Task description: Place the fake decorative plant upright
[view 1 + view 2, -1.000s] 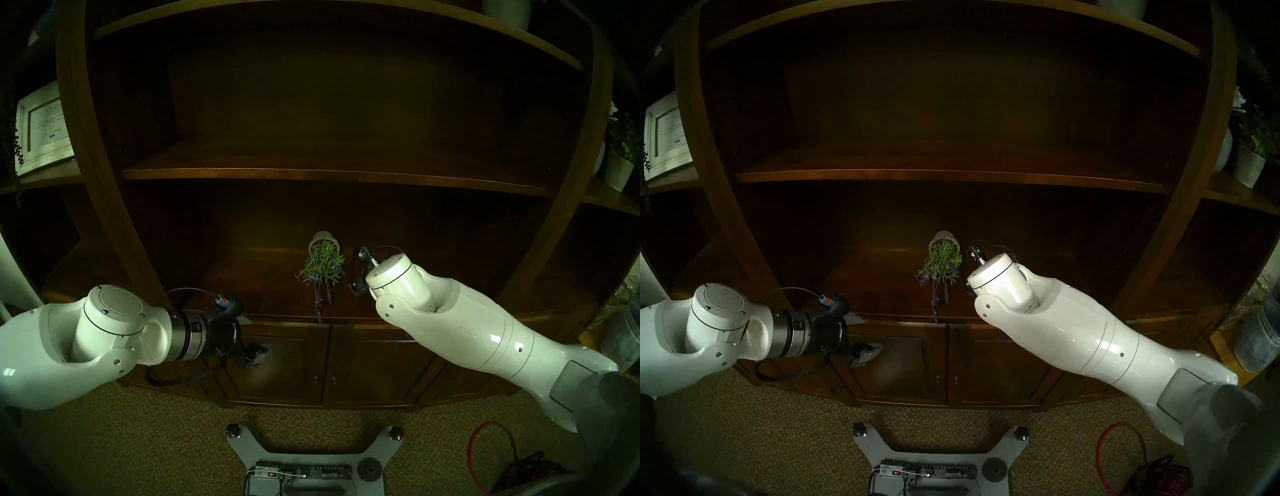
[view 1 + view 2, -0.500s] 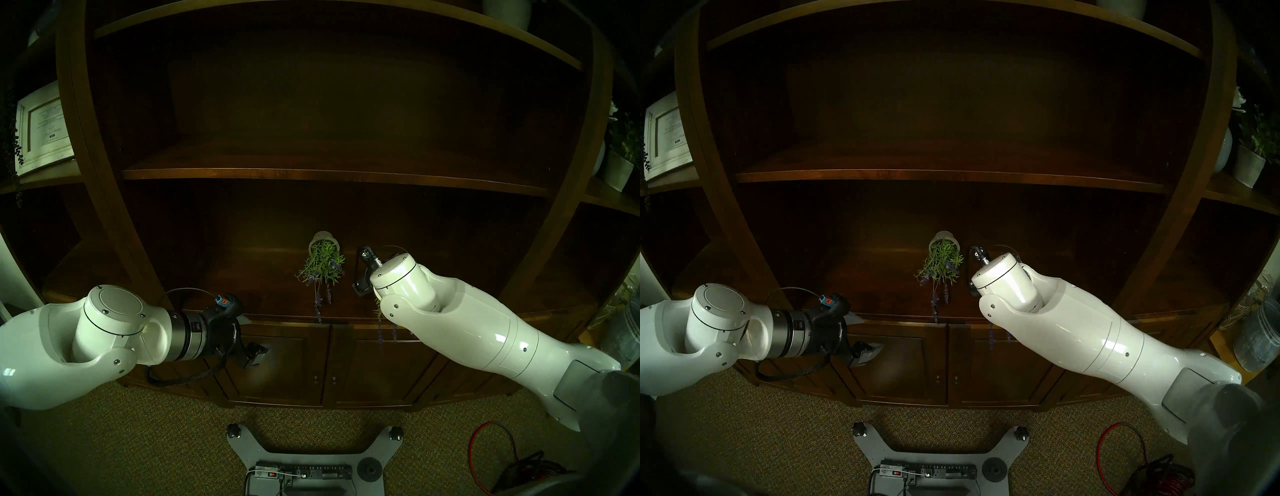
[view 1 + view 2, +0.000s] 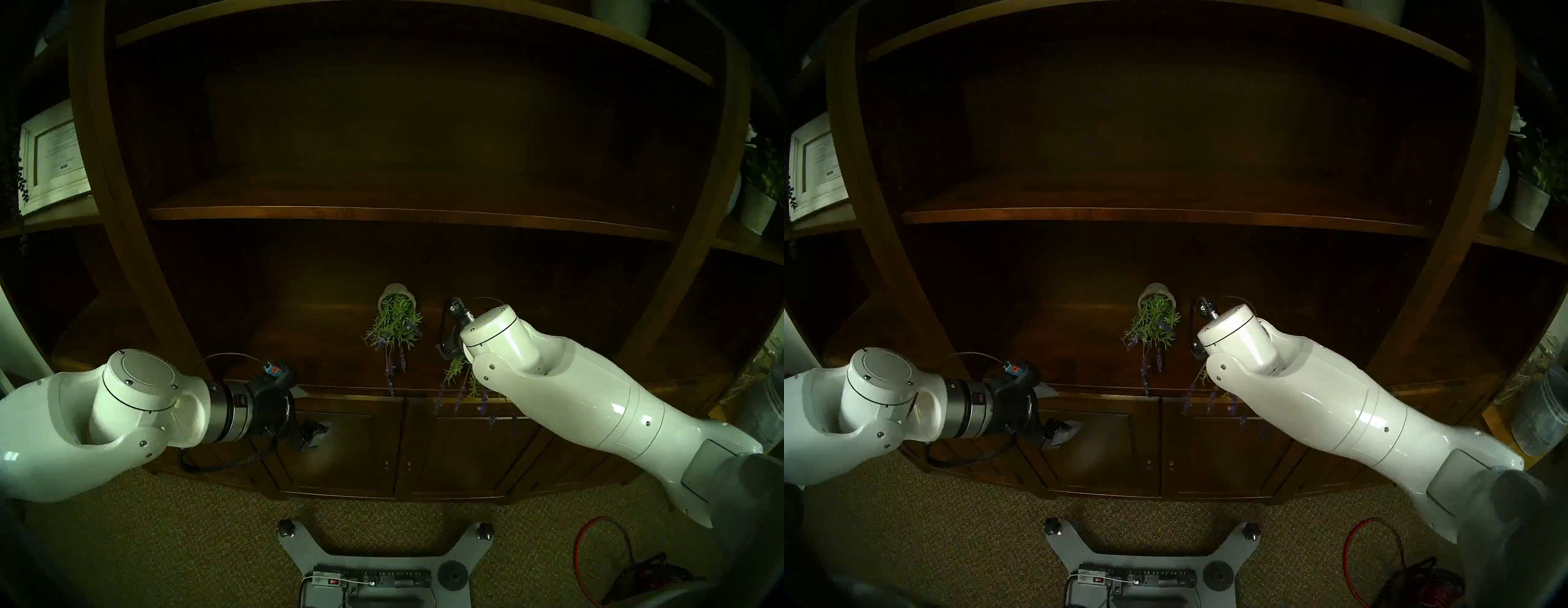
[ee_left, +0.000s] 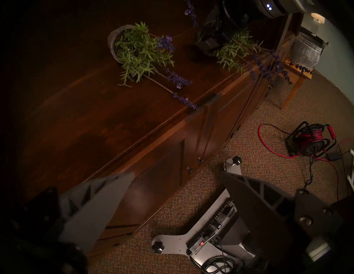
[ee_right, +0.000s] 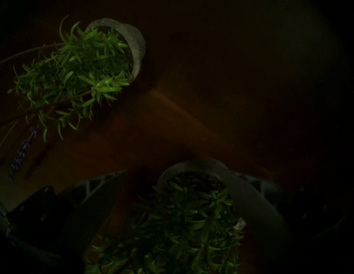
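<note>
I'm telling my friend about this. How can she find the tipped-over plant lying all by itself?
Find the dark wooden cabinet top under the shelves. Near its middle a small plant lies on its side, grey pot toward the back, purple flowers reaching the front edge. Its twin is half hidden under the robot's right arm; this one lies in the open.

Home living room or study, dimly lit. Big dark wood bookcase (image 3: 382,212) with cabinet doors (image 3: 339,441) below, framed certificate (image 3: 53,157) on the left side shelf, potted greenery (image 3: 759,187) on the right side shelf, two small fake lavender pots (image 4: 132,49) lying on the cabinet top, brown carpet (image 3: 212,543), small wooden side table (image 4: 298,76) with a jar (image 4: 304,49). Robot base plate (image 3: 373,552) with power strip (image 3: 373,579) and a red cable reel (image 4: 310,139) sit on the carpet, so it's a home used for recording.
</note>
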### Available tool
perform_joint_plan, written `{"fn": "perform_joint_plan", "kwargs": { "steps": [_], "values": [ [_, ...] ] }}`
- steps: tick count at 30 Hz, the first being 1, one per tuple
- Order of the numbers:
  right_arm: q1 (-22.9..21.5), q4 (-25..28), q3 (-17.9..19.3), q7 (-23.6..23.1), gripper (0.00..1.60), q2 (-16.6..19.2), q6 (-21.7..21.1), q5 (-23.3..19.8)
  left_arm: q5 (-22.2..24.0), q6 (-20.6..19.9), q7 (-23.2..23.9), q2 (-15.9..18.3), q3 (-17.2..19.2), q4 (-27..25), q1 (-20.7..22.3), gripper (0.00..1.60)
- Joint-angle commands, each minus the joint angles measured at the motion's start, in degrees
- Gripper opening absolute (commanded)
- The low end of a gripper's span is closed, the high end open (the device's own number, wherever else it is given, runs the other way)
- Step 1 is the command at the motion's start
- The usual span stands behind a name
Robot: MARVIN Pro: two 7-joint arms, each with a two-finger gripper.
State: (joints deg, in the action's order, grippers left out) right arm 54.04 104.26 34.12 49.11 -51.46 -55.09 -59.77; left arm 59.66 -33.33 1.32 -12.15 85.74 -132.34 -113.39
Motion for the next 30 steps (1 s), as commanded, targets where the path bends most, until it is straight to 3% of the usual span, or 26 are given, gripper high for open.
{"fn": "perform_joint_plan", "kwargs": {
  "steps": [1,10,19,30],
  "values": [
    [-2.59,-3.08,1.23,-0.49,1.60,0.53,0.09,0.46,0.00,0.30,-0.07,0.03,0.88,-0.36,0.81,1.60],
    [-5.34,-9.23,1.17,-3.79,1.60,0.31,1.53,1.90,0.00,0.30,-0.07,0.03,0.88,-0.36,0.81,1.60],
    [-7.95,-11.76,0.50,-7.58,1.60,0.69,2.03,3.48,0.01,0.30,-0.07,0.03,0.88,-0.36,0.81,1.60],
    [-12.18,-12.14,-4.43,-14.61,1.60,3.35,1.46,8.25,-0.01,0.29,-0.07,0.03,0.86,-0.36,0.82,1.60]
  ]
}}
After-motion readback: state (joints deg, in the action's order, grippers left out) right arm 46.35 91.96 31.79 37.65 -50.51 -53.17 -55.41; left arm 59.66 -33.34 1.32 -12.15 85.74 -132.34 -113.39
